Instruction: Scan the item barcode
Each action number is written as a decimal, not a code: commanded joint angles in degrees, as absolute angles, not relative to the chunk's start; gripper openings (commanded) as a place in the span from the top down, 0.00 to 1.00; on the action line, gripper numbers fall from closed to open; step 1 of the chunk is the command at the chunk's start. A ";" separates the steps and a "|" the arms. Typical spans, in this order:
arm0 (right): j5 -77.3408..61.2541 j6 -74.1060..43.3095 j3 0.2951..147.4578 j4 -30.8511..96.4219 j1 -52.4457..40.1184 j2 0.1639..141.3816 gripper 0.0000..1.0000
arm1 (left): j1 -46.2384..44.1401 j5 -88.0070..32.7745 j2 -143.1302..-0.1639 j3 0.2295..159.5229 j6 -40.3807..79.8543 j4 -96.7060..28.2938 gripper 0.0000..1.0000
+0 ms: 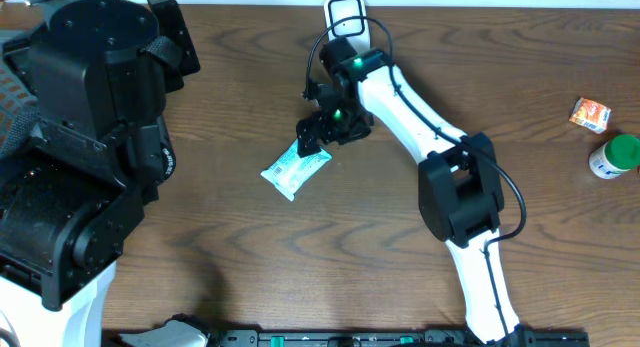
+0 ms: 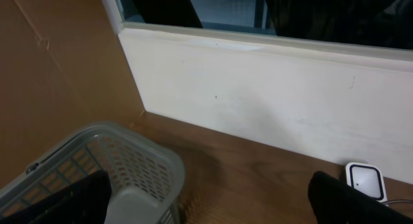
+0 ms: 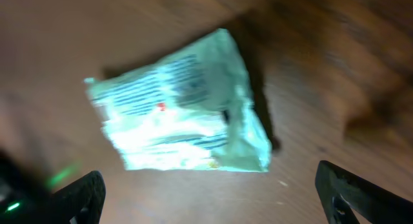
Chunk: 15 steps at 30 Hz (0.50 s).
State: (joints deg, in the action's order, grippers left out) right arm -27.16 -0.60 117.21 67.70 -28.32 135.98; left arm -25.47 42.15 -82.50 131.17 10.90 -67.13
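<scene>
Two arms work over a wooden table [image 1: 230, 107], and everything below is placed against the pale green-and-white packet [image 1: 296, 170], the item to be scanned. The packet lies flat on the bare wood, tilted, with one corner pointing toward the table's far edge.

The right gripper [image 1: 312, 137] hangs just beyond the packet's far corner, and from overhead I cannot tell whether it touches it. In the right wrist view the packet [image 3: 181, 104] fills the middle. The right gripper [image 3: 213, 198] has its two dark fingertips [image 3: 80, 197] at the bottom corners, spread wide, with nothing between them but wood. The packet sits clear of both tips, so it is not held. That view is blurred. The rows of dark print across the packet may be barcode lines, but they cannot be read.

The white scanner [image 1: 346, 17] stands farther past the packet, at the far edge of the table, beyond the right arm's wrist.

The left arm's black bulk fills the side of the overhead view well to the left of the packet. The left wrist camera does not see the packet. It shows the left gripper [image 2: 206, 204] spread wide and empty, a grey mesh basket [image 2: 129, 172] under one finger, and the scanner [image 2: 365, 180] by the other.

Well to the right of the packet, near the table's right edge, lie a small orange pack [image 1: 590, 114] and a white bottle with a green cap [image 1: 615, 155].
</scene>
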 commanded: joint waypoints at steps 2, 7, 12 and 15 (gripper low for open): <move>-34.61 1.83 118.32 67.64 -27.40 135.35 0.01 | -25.15 42.50 -81.97 131.46 11.64 -67.29 0.02; -30.92 3.25 118.28 67.31 -28.75 138.02 0.01 | -25.15 42.48 -81.97 131.46 11.64 -67.29 0.02; -25.74 3.25 118.28 68.05 -29.85 141.16 0.01 | -25.15 42.50 -81.97 131.46 11.64 -67.29 0.02; -27.64 3.25 118.28 68.05 -30.22 144.14 0.01 | -25.15 42.50 -81.97 131.46 11.64 -67.29 0.02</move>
